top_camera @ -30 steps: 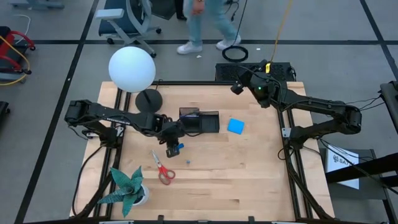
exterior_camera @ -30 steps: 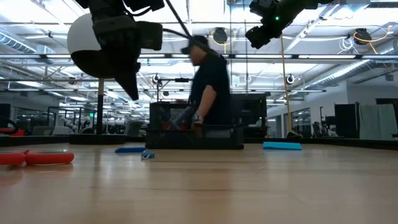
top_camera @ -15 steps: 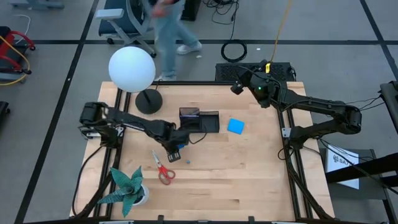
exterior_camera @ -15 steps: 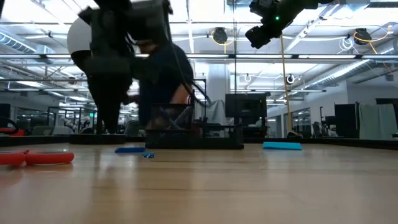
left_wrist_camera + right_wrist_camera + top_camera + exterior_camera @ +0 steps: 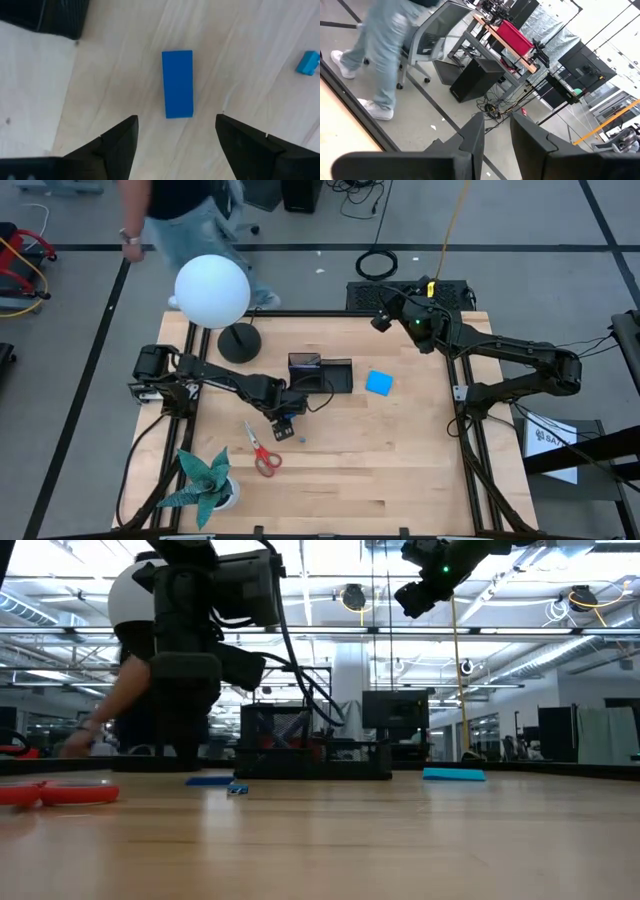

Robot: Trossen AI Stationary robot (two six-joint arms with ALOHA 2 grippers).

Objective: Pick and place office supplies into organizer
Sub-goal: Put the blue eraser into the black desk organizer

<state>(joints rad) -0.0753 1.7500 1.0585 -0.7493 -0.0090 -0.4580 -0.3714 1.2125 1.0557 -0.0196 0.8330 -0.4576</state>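
Note:
A blue oblong block [image 5: 177, 83] lies flat on the wooden table. My left gripper [image 5: 176, 120] hovers just above it, open, with one finger on either side of the block's near end and touching nothing. A tiny blue block [image 5: 302, 438] lies close by. The red-handled scissors [image 5: 262, 450] lie flat nearer the front edge. The black organizer [image 5: 320, 374] stands just beyond my left gripper [image 5: 283, 425], and the bright blue pad [image 5: 379, 383] lies to its right. My right gripper [image 5: 380, 320] is raised high at the far right, with a narrow empty gap between its fingers [image 5: 472, 135].
A lamp with a white globe [image 5: 212, 290] and a round black base [image 5: 240, 340] stands at the far left. A green paper plant [image 5: 205, 480] sits at the near left corner. A person [image 5: 170, 210] walks beyond the far edge. Bare wood lies near right.
My left gripper has come down toward the table over the blue oblong block, and its fingers have spread open. The block has stayed where it lay. The person behind the table has walked toward the left.

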